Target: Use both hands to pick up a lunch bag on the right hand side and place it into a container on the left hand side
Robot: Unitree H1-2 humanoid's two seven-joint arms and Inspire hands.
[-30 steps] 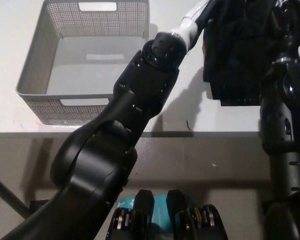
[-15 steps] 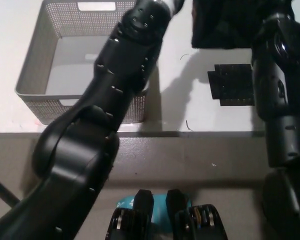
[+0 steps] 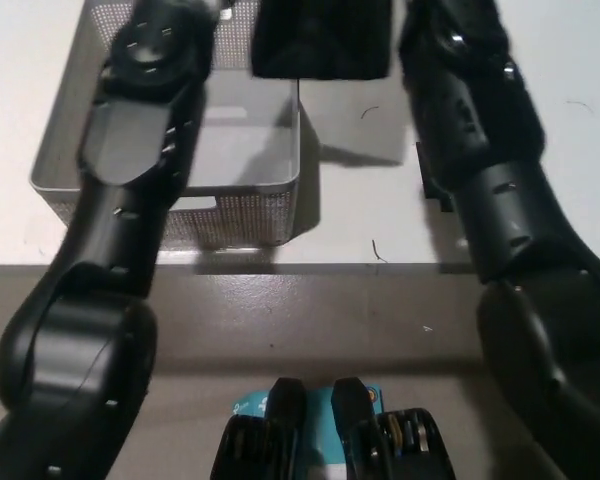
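From my remote station, the head view shows two dark arms filling most of the frame. Nearest me, the left arm (image 3: 110, 300) rises from the lower left and crosses in front of the grey mesh container (image 3: 265, 205), hiding much of its near wall and left side. The right arm (image 3: 500, 200) climbs from the lower right and covers a dark flat patch (image 3: 421, 165) on the desk (image 3: 360, 215), of which I see only a thin sliver at the arm's edge; I cannot tell what it is.

Farther off, the container sits on the left part of the desk, its near wall just behind the desk's front edge. Its far rim is cut off by the top of the picture.

Farthest of all, the black lunch bag (image 3: 322, 40) hangs at the top edge, above the container's right wall, partly over the inside and partly over the desk. Its top is out of frame. Both arms reach up to flank it, but neither hand is in view, so I cannot say whether they grasp it.
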